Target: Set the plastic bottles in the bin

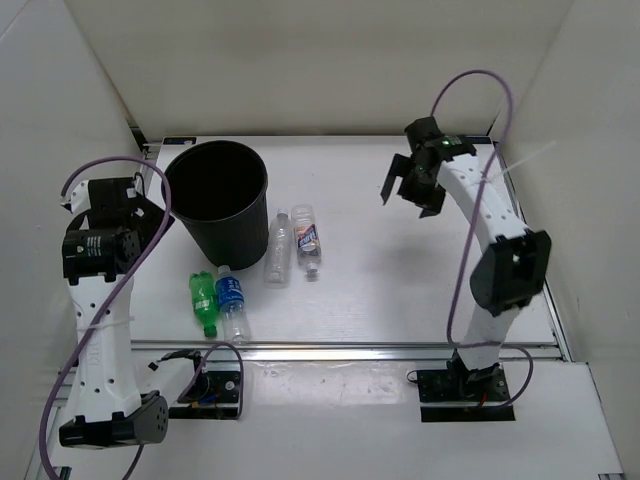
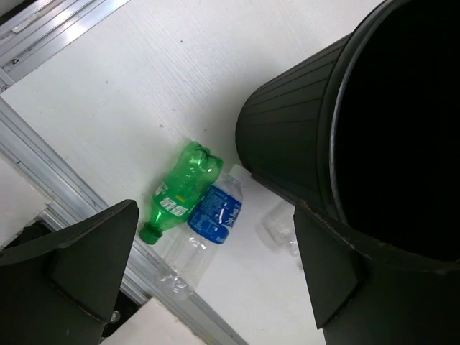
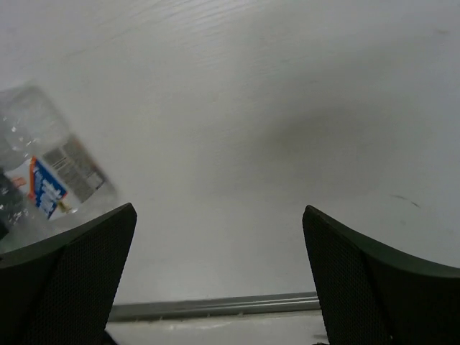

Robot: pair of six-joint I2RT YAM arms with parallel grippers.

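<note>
Four plastic bottles lie on their sides on the table (image 1: 400, 290), none yet in the bin (image 1: 236, 236). The green bottle (image 1: 203, 300) and blue-label bottle (image 1: 231, 298) touch side by side near the front rail (image 1: 400, 350), just before the bin's base. The plain clear bottle (image 1: 279, 250) and dark-label bottle (image 1: 308, 240) lie together just right of the bin. All appear empty, so they are judged light, thin-walled and liable to dent, roll or squirt from a hard pinch. The best hold is across the mid-body at the label, with the jaws square to the long axis. The left gripper (image 2: 215, 215) hangs spread wide and empty above the green pair, beside the bin. The right gripper (image 1: 410, 192) is likewise parted and empty, raised over bare table right of the dark-label bottle. The tabletop is smooth white, offering little grip against rolling. White walls (image 1: 300, 60) enclose three sides, limiting arm swing.
</note>
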